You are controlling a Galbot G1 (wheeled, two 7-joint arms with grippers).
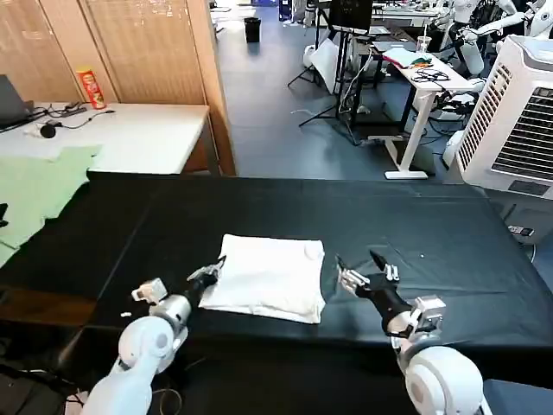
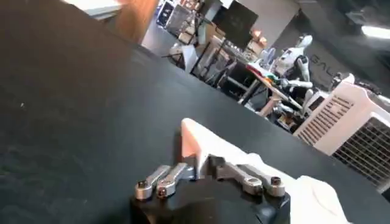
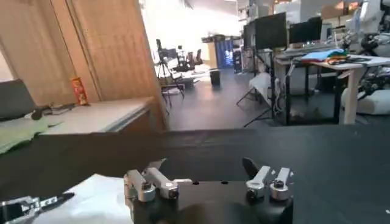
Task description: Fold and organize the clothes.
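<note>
The T-shirt (image 1: 266, 277) lies folded into a neat white rectangle on the black table (image 1: 432, 233), near the table's front edge and a little left of its middle. Its plain side faces up. The fold looks tidy, with the front edge slightly puffed where the layers stack.

The left gripper (image 1: 210, 273) sits at the T-shirt's left edge, low on the table, its tips right against the cloth. In the left wrist view, the left gripper (image 2: 210, 172) has its fingers (image 2: 159, 180) nearly closed, with the edge of the white T-shirt (image 2: 237, 164) pinched between them.

The right gripper (image 1: 366, 269) is just beside the T-shirt's right edge, apart from it, over bare table. Its fingers are spread wide and hold nothing. The right wrist view shows the same: the right gripper (image 3: 207, 176) gaping over the dark table, with a corner of the T-shirt (image 3: 91, 198) off to one side and the tip of the left gripper (image 3: 36, 204) next to it.

Beyond the T-shirt, at the table's far left, a pale green cloth (image 1: 39, 186) lies spread on a neighbouring white desk (image 1: 147, 134).
</note>
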